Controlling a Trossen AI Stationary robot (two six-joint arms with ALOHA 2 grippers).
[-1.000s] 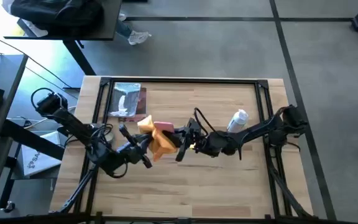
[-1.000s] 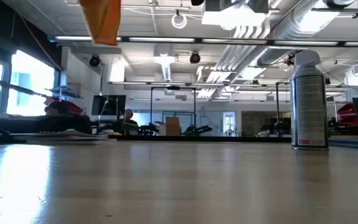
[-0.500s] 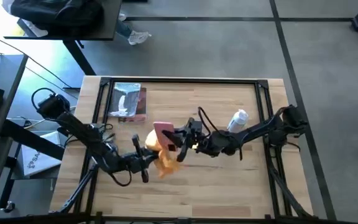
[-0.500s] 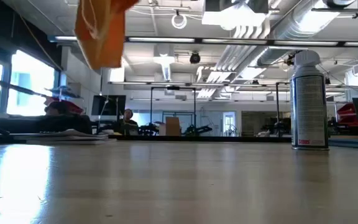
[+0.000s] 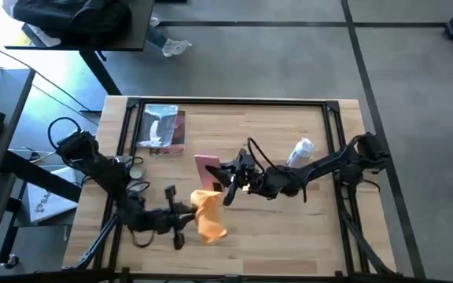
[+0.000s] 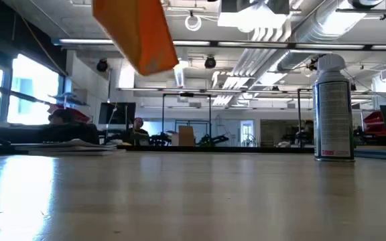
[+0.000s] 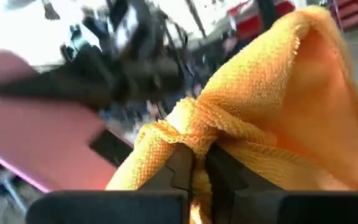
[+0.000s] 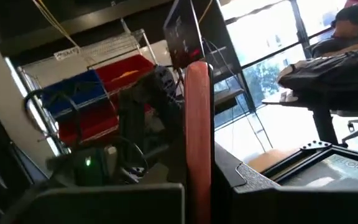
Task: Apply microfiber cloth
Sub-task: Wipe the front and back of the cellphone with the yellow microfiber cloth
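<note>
The orange-yellow microfiber cloth (image 5: 208, 215) hangs in the air over the table's near middle, with my left gripper (image 5: 187, 214) shut on it. In the low view the cloth (image 6: 139, 33) shows high above the tabletop. Just beyond it, toward the far edge, my right gripper (image 5: 228, 179) is shut on a flat pinkish slab (image 5: 208, 168). That slab (image 8: 197, 124) shows edge-on in the right wrist view. The left wrist view shows the slab's face (image 7: 36, 143) beside the cloth (image 7: 278, 106). My left gripper pinches a bunched fold of the cloth (image 7: 190, 134) between its two fingers, coming about level from the table's left. The cloth is lifted clear and droops slack beyond and below the fingers. My right gripper holds the pinkish slab between its two fingers at the end nearer the table's right (image 8: 197, 168), reaching in about level from the right. The slab stands edge-on between the fingers and is lifted clear of the table.
A silvery packet with a brown edge (image 5: 162, 130) lies at the far left of the table. A white spray can (image 5: 301, 151) stands at the right, by the right arm, and shows upright in the low view (image 6: 332, 110). Bare wood (image 5: 289, 236) spreads along the near edge.
My left gripper has carried the cloth toward the table's near edge and a little to the right. The cloth, which overlapped the pinkish slab, now hangs apart from it.
</note>
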